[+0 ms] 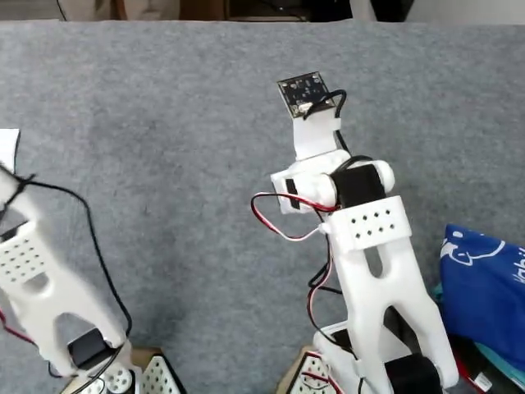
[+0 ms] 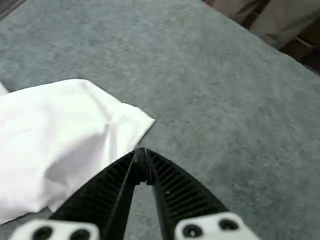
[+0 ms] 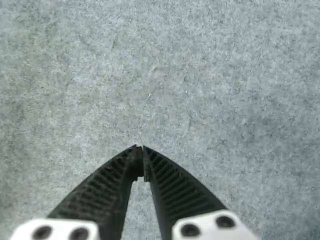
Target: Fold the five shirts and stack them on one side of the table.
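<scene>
A white shirt [image 2: 55, 145] lies crumpled on the grey felt table [image 2: 215, 85]. My left gripper [image 2: 140, 167] is shut just past the shirt's near corner, and no cloth shows between its fingertips. A corner of that white shirt [image 1: 6, 146] pokes in at the table's left edge, beside the left arm [image 1: 33, 279]. My right gripper [image 3: 140, 164] is shut over bare felt with nothing in it. The right arm [image 1: 361, 222] stretches toward the middle of the table. A blue shirt [image 1: 484, 287] with white print rests at the right edge.
Teal cloth [image 1: 502, 359] peeks out under the blue shirt near the front right corner. Red and black cables [image 1: 287, 222] loop beside the right arm. The table's far edge [image 1: 246, 22] borders the room behind.
</scene>
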Tool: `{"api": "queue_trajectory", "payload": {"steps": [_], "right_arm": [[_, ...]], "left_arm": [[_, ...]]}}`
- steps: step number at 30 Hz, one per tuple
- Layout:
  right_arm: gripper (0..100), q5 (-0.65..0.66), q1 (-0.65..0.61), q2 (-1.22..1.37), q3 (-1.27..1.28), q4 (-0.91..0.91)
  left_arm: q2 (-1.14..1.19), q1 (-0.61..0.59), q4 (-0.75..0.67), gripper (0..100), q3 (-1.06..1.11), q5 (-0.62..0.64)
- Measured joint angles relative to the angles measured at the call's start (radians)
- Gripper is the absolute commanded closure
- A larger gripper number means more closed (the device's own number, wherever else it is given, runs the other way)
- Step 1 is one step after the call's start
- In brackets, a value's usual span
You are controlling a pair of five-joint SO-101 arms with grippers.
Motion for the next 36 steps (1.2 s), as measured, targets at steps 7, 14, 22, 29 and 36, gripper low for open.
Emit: {"api": "queue_trajectory", "payload": {"steps": [7,14,22,29,36], "right_arm": [[99.3,0.000,0.077,0.000,0.000,0.000],[99.3,0.000,0.161,0.000,0.000,0.000],[99.3,0.011,0.229,0.000,0.000,0.000],[99.3,0.021,0.247,0.000,0.000,0.000],[99.3,0.021,0.247,0.000,0.000,0.000]], "left_arm": [[-0.163,0.221,0.000,98,0.275,0.000],[-0.342,0.476,0.000,98,0.532,0.034],[-0.393,0.575,0.000,98,0.609,0.058],[-0.393,0.150,-0.121,92,0.614,0.057],[-0.233,-0.295,-0.417,86,0.689,-0.054]]}}
